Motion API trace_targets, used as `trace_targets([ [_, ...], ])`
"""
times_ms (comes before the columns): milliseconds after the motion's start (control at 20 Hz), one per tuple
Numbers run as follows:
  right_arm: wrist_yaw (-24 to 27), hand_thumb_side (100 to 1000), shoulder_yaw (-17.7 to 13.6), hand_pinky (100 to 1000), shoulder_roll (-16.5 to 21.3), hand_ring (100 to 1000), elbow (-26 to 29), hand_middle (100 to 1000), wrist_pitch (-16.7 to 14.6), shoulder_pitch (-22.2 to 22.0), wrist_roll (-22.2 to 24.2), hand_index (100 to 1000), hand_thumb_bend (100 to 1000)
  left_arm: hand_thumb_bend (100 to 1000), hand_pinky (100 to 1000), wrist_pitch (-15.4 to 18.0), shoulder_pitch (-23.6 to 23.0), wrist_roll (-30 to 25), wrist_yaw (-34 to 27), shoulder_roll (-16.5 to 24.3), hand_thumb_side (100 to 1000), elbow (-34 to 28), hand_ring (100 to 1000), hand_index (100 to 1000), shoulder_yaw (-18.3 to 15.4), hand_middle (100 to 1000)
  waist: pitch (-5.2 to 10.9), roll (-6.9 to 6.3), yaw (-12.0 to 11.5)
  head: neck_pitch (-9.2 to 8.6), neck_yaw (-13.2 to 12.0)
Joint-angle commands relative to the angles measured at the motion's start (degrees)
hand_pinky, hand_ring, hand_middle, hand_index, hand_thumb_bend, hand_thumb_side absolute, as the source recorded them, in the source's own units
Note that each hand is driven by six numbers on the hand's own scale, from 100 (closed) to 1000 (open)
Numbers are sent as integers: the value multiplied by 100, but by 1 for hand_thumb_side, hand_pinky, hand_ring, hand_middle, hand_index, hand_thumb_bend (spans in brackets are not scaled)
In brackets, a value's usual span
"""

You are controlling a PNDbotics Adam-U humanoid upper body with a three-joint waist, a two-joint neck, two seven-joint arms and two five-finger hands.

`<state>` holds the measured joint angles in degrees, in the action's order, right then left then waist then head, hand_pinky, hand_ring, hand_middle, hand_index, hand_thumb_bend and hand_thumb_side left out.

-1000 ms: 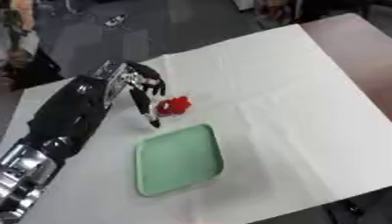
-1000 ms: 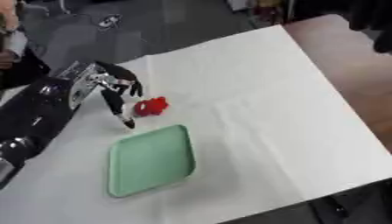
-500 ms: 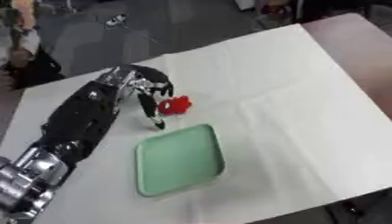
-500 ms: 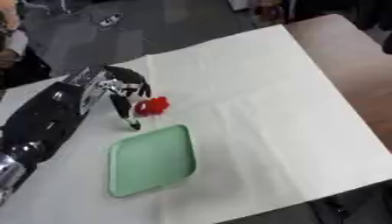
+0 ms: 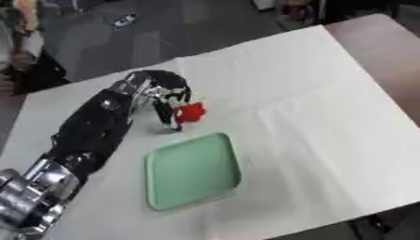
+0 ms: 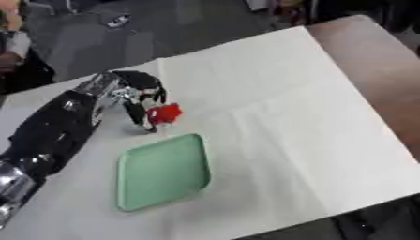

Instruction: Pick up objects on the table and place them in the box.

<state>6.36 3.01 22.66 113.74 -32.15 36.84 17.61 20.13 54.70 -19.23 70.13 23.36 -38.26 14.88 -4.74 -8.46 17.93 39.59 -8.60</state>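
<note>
A small red object (image 5: 191, 112) lies on the white tablecloth just beyond the far edge of a pale green tray (image 5: 193, 169). My left hand (image 5: 164, 93) reaches in from the left along a black arm. Its fingers curl down around the red object's left side, one long finger touching the cloth beside it. Whether the object is off the cloth cannot be made out. The tray holds nothing. My right hand shows in neither view.
The white cloth (image 5: 328, 117) covers most of the table. A brown bare tabletop (image 5: 386, 37) shows at the far right. The table's far edge runs diagonally behind my hand, with dark floor beyond it.
My left arm has reached farther over the table, and the hand has closed in over the red object. The tray has stayed put.
</note>
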Motion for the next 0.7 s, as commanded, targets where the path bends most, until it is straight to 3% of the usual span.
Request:
trace_targets([
  [50,16,683,-30,239,31,353,86,328,-5,127,11,371,100,429,302,-53,84,132,16,64,405,-9,336,680,-76,490,59,32,6,-78,-69],
  [100,16,682,-30,239,32,353,86,328,-6,125,12,371,100,297,253,-76,86,157,1,63,488,0,292,635,-83,446,62,31,4,-73,-68],
  [150,16,683,-31,239,34,353,86,328,-6,123,14,371,100,253,242,-101,88,184,-26,64,510,6,283,629,-87,436,64,30,1,-67,-68],
  [200,16,681,-32,239,37,352,86,328,-6,119,15,371,100,116,178,-124,92,211,-56,68,623,7,226,586,-88,375,67,29,-5,-60,-64],
  [250,16,681,-33,239,42,352,86,328,-6,113,15,371,100,116,178,-147,96,241,-93,75,623,4,226,586,-84,375,70,28,-11,-53,-60],
  [300,17,685,-32,239,48,352,86,328,-5,106,16,371,100,100,100,-164,103,268,-135,86,715,-3,151,531,-77,303,75,26,-21,-40,-55],
  [350,16,684,-33,239,57,352,86,328,-4,98,16,371,100,100,102,-170,110,291,-178,104,709,-19,158,536,-63,309,80,25,-32,-29,-48],
  [400,14,687,-33,239,64,352,86,328,-3,90,16,371,100,100,100,-167,118,310,-216,123,725,-44,100,476,-46,239,86,23,-43,-18,-42],
  [450,12,686,-34,239,74,352,86,328,-2,80,15,371,100,100,100,-151,126,336,-252,148,717,-84,100,481,-25,244,92,22,-56,-7,-33],
  [500,10,688,-35,239,82,352,86,328,-2,73,14,370,100,100,100,-136,131,364,-286,171,697,-125,100,432,-7,175,97,22,-67,2,-25],
  [700,-2,691,-41,238,117,352,86,328,-4,39,4,370,100,100,100,-66,128,586,-456,287,678,-394,100,393,80,127,117,23,-118,35,11],
])
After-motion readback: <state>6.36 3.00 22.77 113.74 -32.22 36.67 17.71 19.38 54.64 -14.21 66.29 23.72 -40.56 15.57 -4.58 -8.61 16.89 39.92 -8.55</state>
